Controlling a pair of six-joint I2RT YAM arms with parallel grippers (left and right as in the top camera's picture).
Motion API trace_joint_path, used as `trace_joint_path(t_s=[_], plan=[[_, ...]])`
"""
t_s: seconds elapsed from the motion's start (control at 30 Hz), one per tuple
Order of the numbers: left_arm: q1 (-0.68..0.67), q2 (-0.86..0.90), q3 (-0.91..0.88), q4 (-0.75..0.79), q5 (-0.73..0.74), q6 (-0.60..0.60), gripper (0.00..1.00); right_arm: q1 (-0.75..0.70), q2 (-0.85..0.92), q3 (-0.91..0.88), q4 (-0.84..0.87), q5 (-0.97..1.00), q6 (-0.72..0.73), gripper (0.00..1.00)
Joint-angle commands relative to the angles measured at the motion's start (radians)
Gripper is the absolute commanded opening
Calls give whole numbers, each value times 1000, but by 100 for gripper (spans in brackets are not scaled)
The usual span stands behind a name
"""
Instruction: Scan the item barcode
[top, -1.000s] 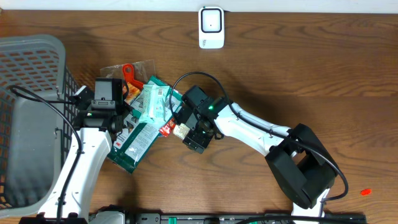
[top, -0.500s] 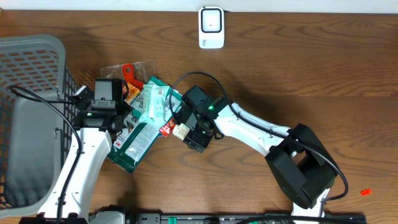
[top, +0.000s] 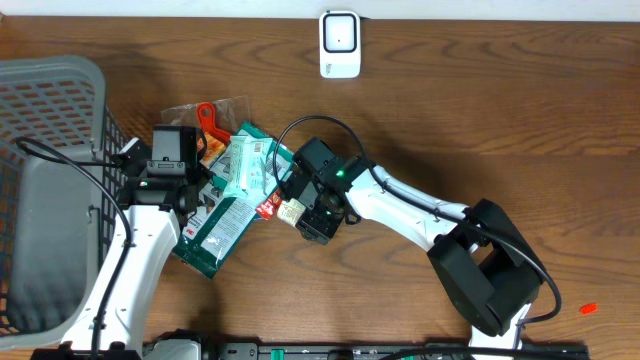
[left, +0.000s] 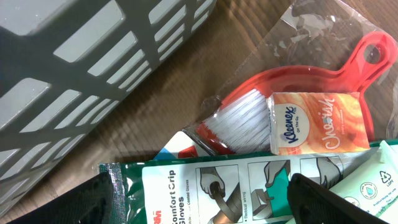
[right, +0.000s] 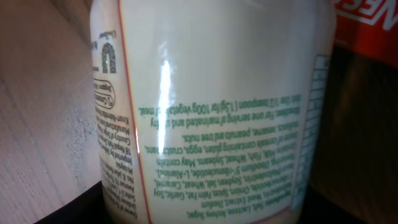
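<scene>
Sitting close before right gripper: jar

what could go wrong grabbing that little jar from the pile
The jar is rounded and glossy, so it might slip or roll when gripped. It lies right beside a red packet, which could get dragged along. No barcode shows on the face in view, so it may need turning before the scanner reads it.

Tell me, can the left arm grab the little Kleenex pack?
Probably yes. The Kleenex pack lies uncovered on the red brush, just ahead of the open left gripper; the flat gloves packet lies beside it.
</scene>
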Motion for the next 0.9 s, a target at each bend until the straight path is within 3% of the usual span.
trace_joint_path(t_s=[0.0,0.87], plan=[[6,9,-7,-3,-24,-21,89,-8,-21,-10,1,-59,-9,62],[6,9,-7,-3,-25,-21,89,-150,-47,82,-72,-376,48,64]])
